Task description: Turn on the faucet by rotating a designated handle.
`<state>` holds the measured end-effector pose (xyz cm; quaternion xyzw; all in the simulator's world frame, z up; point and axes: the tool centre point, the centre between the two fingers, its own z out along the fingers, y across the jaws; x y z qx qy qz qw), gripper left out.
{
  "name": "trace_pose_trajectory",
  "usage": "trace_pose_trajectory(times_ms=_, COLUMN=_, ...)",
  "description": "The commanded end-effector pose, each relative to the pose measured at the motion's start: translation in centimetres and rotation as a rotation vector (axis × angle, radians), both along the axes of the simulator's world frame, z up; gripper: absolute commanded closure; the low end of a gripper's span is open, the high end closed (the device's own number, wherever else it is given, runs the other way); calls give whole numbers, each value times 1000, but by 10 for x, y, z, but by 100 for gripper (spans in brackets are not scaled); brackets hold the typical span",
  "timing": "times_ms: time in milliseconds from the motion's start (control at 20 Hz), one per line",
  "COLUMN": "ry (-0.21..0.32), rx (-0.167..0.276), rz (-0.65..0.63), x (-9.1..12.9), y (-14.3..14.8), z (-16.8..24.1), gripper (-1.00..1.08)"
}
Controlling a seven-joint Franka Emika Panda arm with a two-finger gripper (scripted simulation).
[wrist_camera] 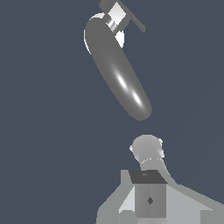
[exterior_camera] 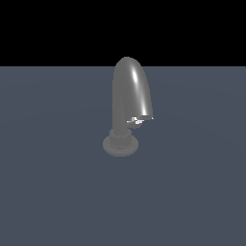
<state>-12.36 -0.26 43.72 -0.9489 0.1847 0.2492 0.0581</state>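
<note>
The faucet [exterior_camera: 129,93] is a dark grey glossy arched body standing on a ribbed collar and a round flat base on the grey floor. A small silver-white handle [exterior_camera: 139,120] juts from its lower curved end, toward the exterior view's right. In the wrist view the faucet [wrist_camera: 118,74] appears from above as a long rounded shape, with the handle [wrist_camera: 116,16] as a light block at one end. The closed gripper fingers show at the bottom of the wrist view, and nothing touches the faucet or the handle.
The faucet stands on a flat blue-grey floor [exterior_camera: 57,192]. White and grey links of the robot arm [wrist_camera: 148,192] fill one edge of the wrist view, apart from the faucet.
</note>
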Motion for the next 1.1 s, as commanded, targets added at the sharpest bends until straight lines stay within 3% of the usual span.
trace_pose_trajectory(times_ms=0, ry=46, rx=14, rz=-38, x=12, y=-1, z=-6, gripper=108)
trace_pose_trajectory(times_ms=1050, ry=454, rx=139, rz=-373, x=95, y=-24, z=-81, gripper=108)
